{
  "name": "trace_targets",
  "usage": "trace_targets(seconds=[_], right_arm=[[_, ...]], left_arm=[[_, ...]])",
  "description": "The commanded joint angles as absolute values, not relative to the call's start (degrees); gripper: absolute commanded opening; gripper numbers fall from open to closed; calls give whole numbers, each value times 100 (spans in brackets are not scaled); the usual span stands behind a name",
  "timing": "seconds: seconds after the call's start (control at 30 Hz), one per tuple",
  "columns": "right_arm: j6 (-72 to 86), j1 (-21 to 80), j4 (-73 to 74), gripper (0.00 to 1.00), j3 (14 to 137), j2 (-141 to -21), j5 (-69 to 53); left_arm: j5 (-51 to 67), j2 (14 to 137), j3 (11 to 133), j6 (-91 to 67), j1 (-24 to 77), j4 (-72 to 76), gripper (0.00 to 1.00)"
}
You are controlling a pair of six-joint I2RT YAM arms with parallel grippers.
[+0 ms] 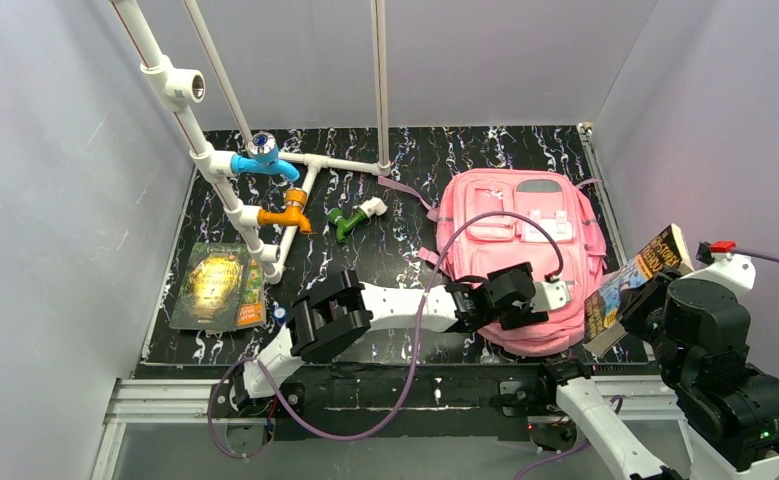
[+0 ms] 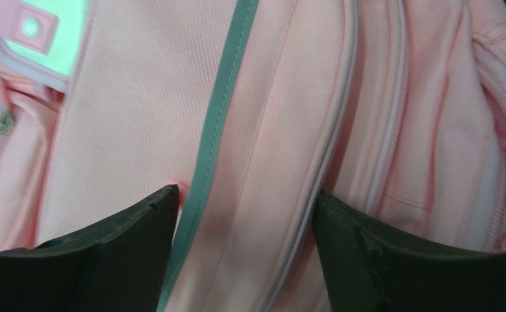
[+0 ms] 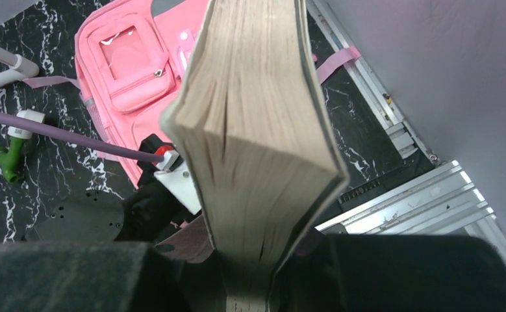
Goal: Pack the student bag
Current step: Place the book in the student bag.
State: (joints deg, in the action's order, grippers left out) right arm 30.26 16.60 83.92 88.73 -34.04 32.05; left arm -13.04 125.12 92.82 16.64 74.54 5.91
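I am setting wide left fingers [image 2: 107, 260] astride the zip [image 2: 331, 156] of the student bag [image 1: 525, 235] to open it, my right fingers [image 3: 62, 279] gripping a book [image 3: 256, 143] ready at frame right.

- large pink cloth backpack [image 1: 525, 240]: matt woven fabric, fine ribbed weave up close
- grey-green trim band [image 2: 214, 149] on it: smoother, stitched along one edge
- clear pocket window [image 3: 123, 45]: glossy plastic film, catches glare
- thick paperback book [image 3: 256, 149]: yellowed paper page edges, rough and uneven; cover glossy in the top view
- black white-veined desk [image 1: 415, 160]: smooth, slight sheen
- white pipe frame [image 1: 215, 165]: smooth plastic
- left gripper [image 2: 245, 195], jaws: matt black plastic
- silver rail [image 3: 425, 208]: bare ribbed metal
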Motion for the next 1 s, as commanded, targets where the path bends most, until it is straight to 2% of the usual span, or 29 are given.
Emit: trace_targets(seconds=[0.0, 0.03, 0.07, 0.1, 0.27, 0.4, 0.47, 0.57, 0.7, 0.87, 0.97], right_arm=[[3260, 1688, 8130, 1, 8534, -3213, 2998], [3318, 1688, 8134, 1, 8387, -3171, 2968], [3381, 1688, 8130, 1, 8266, -3107, 2971], [3420, 1688, 8130, 1, 8186, -3057, 3008], [3332, 1696, 8130, 1, 7871, -2929, 3484], [3369, 1705, 8141, 1, 7808, -2974, 3683], [3558, 1728, 8139, 1, 7670, -2946, 3510], [4662, 1973, 8116, 1, 7064, -2692, 2913], [6417, 2855, 7120, 1, 5849, -2025, 2542], [7983, 4533, 5282, 1, 4430, -1057, 3583], [8193, 4998, 4587, 1, 4032, -836, 4082]], left_arm=[[-2699, 12610, 9687, 2146, 7438, 944, 51], [-2927, 12591, 9774, 2151, 7417, 979, 24], [-3100, 12526, 9819, 2116, 7392, 1010, 5], [-3206, 12409, 9845, 2076, 7365, 1025, 0], [-3011, 11563, 10335, 1321, 7155, 175, 0], [-1860, 11598, 11575, -310, 6654, -1527, 0], [-1229, 11610, 11954, -975, 6354, -1924, 0], [-140, 11610, 12336, -1779, 6015, -2129, 0], [722, 11574, 12456, -2101, 5868, -2123, 0], [1135, 11492, 12341, -2304, 5865, -2089, 0], [1432, 11558, 12395, -2467, 5858, -2111, 0]])
